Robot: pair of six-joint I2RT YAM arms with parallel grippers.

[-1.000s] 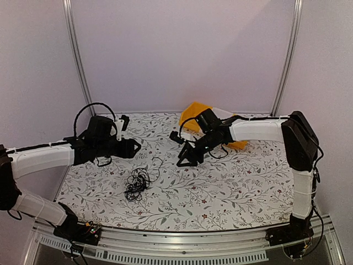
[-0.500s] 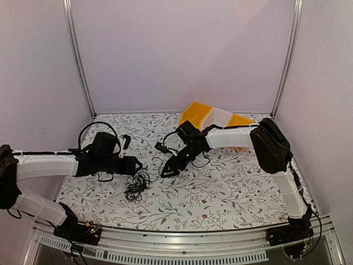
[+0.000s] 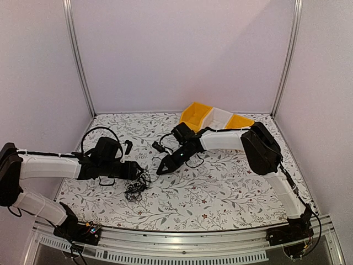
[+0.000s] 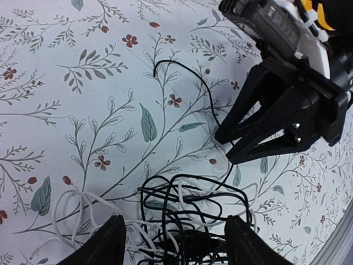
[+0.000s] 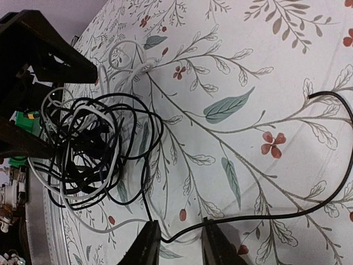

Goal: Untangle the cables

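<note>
The cables lie as a small tangled clump of thin black and white wires on the floral table, left of centre. My left gripper is open just behind the clump. In the left wrist view its fingers stand either side of the clump. My right gripper is open, low at the clump's right side. In the right wrist view a loose black wire from the clump runs between its fingertips. The right gripper also shows in the left wrist view.
Two yellow bins and a white one stand at the back of the table. The two grippers are close together over the clump. The left gripper's fingers show at the upper left of the right wrist view.
My right arm has swung left and forward from near the bins down to the clump. My left gripper has moved forward and down to the clump.
</note>
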